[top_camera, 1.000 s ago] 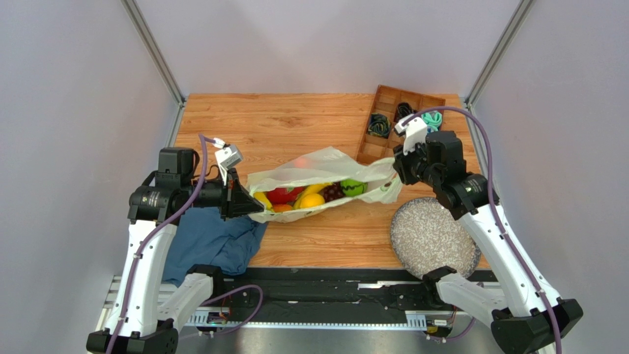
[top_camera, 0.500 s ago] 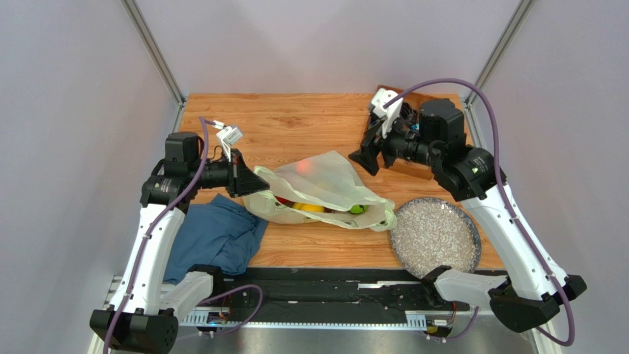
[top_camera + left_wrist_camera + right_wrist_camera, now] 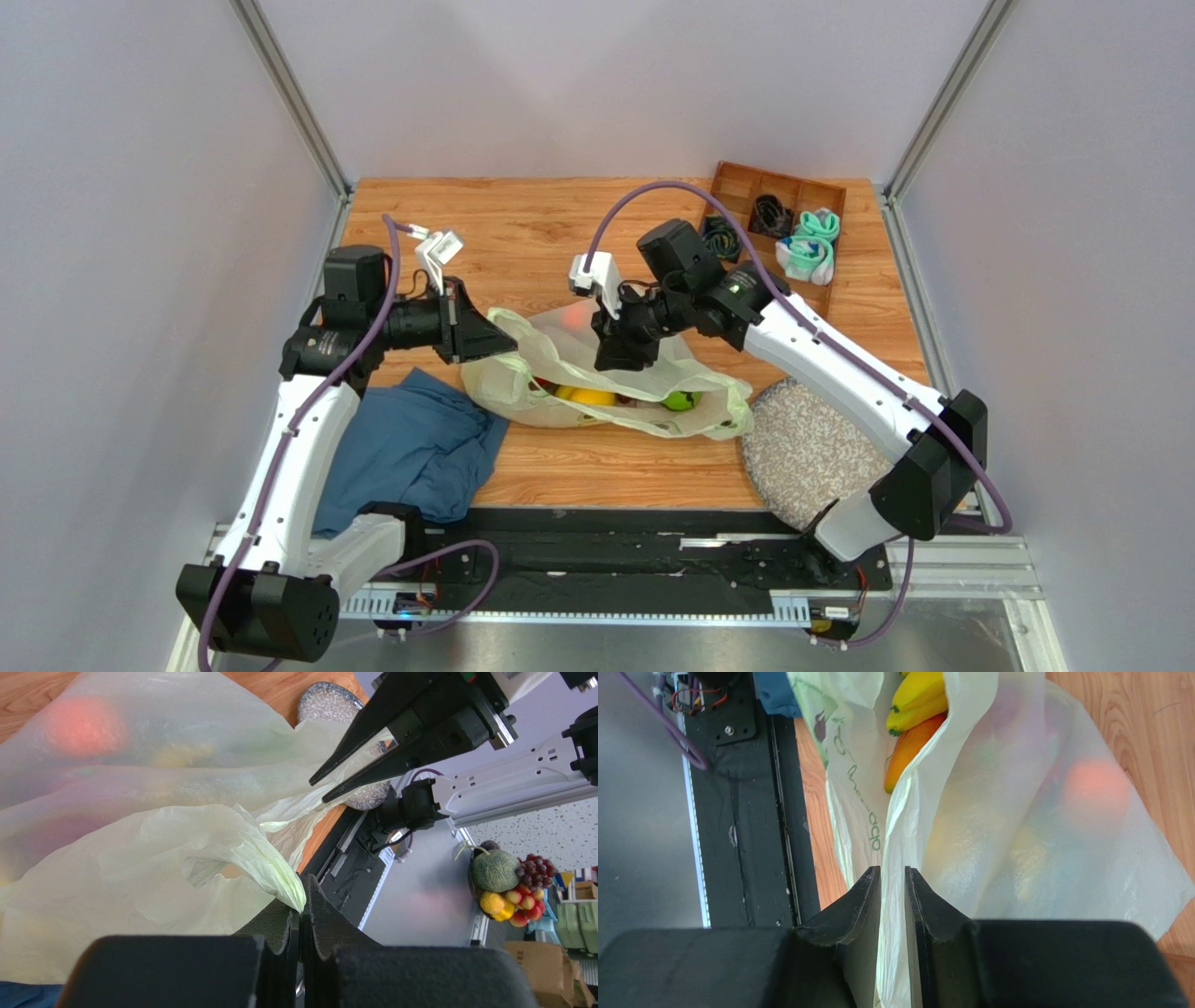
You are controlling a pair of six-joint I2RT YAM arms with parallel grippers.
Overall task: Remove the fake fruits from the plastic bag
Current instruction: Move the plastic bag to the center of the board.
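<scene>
The pale yellow-green plastic bag (image 3: 540, 350) lies on the wooden table with the fake fruits inside. Yellow bananas (image 3: 589, 395) and a green toy watermelon show at its near opening, and an orange-red fruit (image 3: 575, 318) glows through the film. My left gripper (image 3: 494, 340) is shut on the bag's left handle (image 3: 281, 875). My right gripper (image 3: 617, 361) hangs over the bag's middle, jaws narrowly apart with a fold of film (image 3: 892, 847) between them. In the right wrist view, bananas (image 3: 917, 696) and an orange fruit (image 3: 910, 752) lie at the mouth.
A blue cloth (image 3: 407, 448) lies at the near left beside the bag. A speckled grey plate (image 3: 814, 448) sits at the near right. A wooden divided tray (image 3: 744, 182) at the back right holds coiled teal cords (image 3: 811, 241) and black cords.
My right gripper came away from the bag's right end, swung left and toward the front, and now straddles the bag's middle. The bag slumped flatter. My left gripper pulled the handle slightly back.
</scene>
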